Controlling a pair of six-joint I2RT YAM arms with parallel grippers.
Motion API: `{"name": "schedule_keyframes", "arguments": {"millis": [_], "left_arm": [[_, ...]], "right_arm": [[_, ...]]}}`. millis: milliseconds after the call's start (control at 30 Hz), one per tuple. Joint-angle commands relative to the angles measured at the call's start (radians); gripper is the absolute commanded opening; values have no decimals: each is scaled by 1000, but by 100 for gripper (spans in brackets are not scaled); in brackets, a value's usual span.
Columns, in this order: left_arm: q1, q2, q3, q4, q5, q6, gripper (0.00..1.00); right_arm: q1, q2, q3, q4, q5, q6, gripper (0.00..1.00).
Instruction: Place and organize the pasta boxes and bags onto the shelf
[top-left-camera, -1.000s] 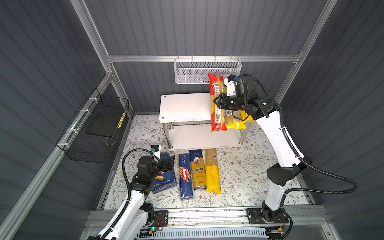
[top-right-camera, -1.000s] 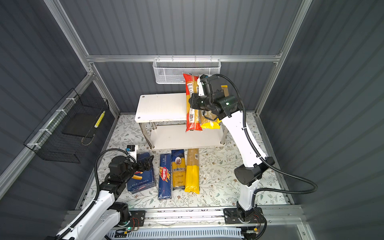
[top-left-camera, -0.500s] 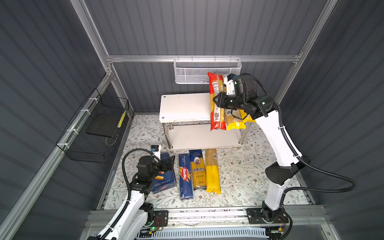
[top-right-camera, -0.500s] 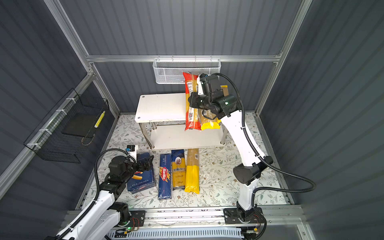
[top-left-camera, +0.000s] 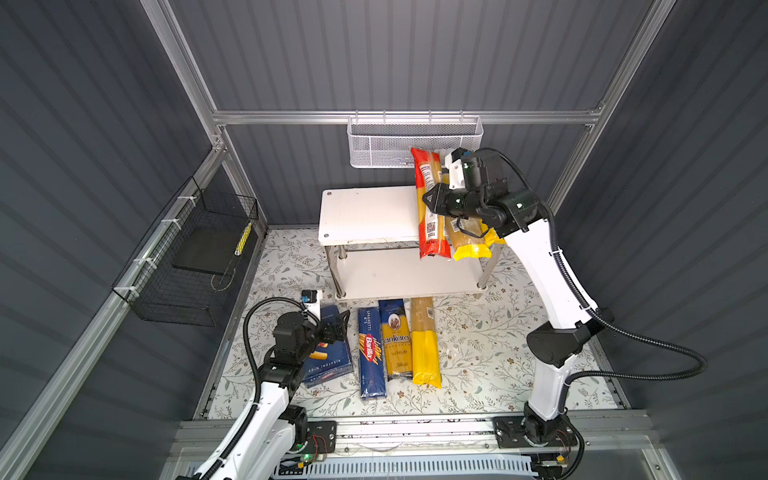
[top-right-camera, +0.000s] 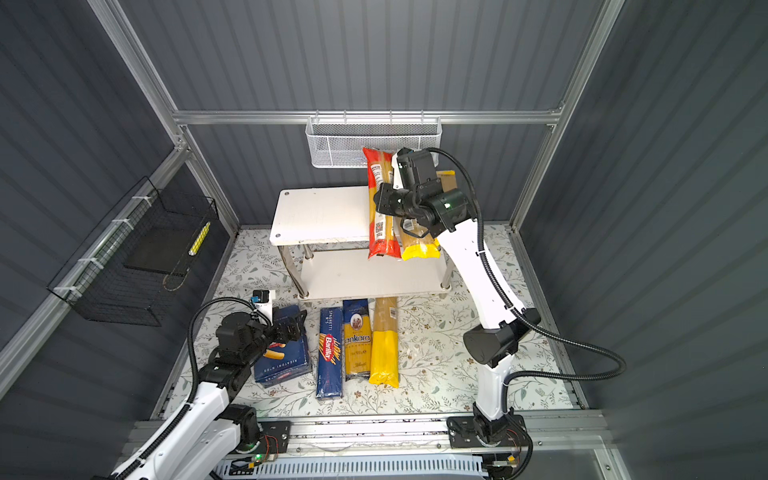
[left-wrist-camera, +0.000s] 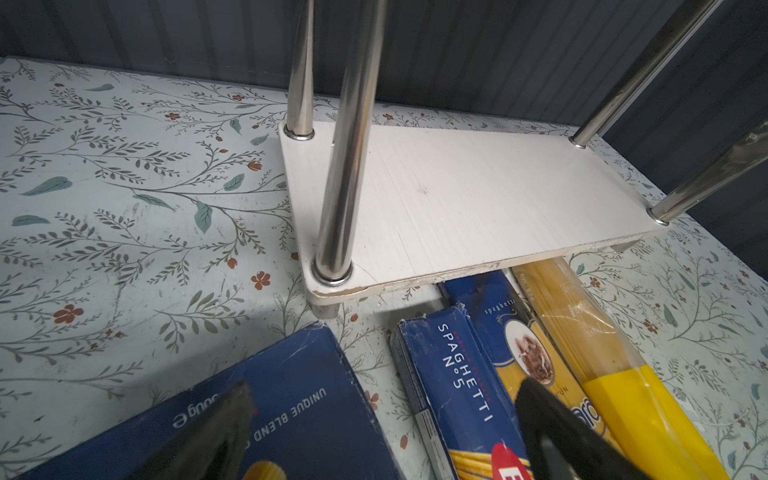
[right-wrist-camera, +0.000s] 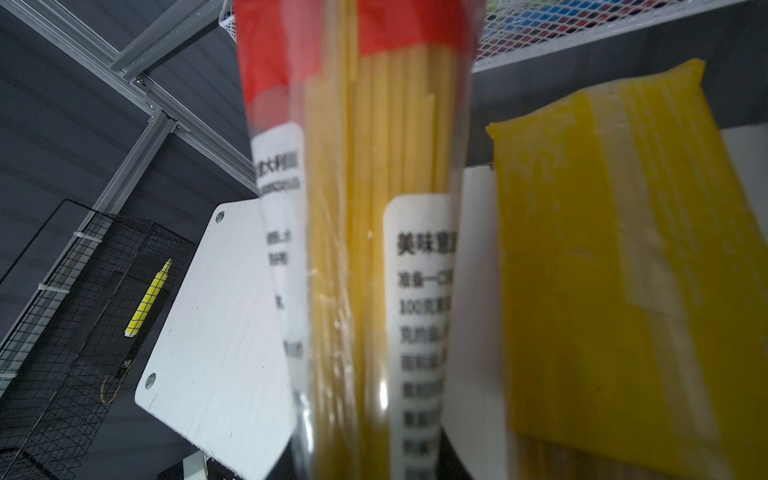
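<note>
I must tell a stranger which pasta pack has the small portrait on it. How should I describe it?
Find the white two-tier shelf. On the flowered mat just in front of it lies the ankara pack, between the narrow blue Barilla box and the plain yellow bag. Only this pack has a navy top, a yellow body and a small portrait.

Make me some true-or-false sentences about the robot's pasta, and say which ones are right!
1. The right gripper is shut on the red bag. True.
2. The lower tier of the shelf holds a box. False: nothing lies on it.
3. The ankara bag lies between the spaghetti box and a yellow bag. True.
4. The left gripper grips the rigatoni box. False: its jaws stand open above it.
</note>
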Motion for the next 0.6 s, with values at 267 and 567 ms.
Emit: {"name": "schedule_keyframes", "arguments": {"millis": [267,567], "left_arm": [[2,-15,-3,8,-10,10,100],[1,-15,-3,8,-8,10,100]], "right_arm": [[-5,-19,-40,167,96,-16,32],[5,-31,58,102,44,-57,47]]}}
